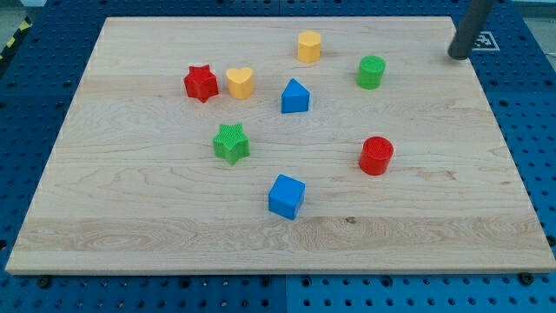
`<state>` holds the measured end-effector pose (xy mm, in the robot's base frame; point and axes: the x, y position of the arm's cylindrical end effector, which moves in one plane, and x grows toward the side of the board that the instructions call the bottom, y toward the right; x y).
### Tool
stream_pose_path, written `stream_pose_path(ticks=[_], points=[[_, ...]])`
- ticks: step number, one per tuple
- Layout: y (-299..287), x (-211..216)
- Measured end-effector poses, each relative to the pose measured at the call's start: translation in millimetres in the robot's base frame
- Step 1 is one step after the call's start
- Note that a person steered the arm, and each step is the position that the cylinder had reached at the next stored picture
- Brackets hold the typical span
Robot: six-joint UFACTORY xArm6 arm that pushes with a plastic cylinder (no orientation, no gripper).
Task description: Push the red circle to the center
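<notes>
The red circle (376,156) sits on the wooden board (130,217), right of the middle and toward the view's bottom. My tip (457,56) is at the view's top right, at the board's right edge, far above and right of the red circle and touching no block. The nearest block to it is the green circle (371,72), to its left.
A red star (201,83) and a yellow heart (241,83) lie at the upper left. A yellow hexagon-like block (309,46) is at the top middle. A blue triangular block (295,96), a green star (231,143) and a blue cube (287,196) lie around the middle.
</notes>
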<state>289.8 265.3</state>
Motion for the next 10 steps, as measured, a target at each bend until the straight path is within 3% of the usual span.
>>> stream_pose_path(ticks=[1, 3, 6, 10], points=[[-37, -1], [-53, 3], [-42, 178], [-85, 211]])
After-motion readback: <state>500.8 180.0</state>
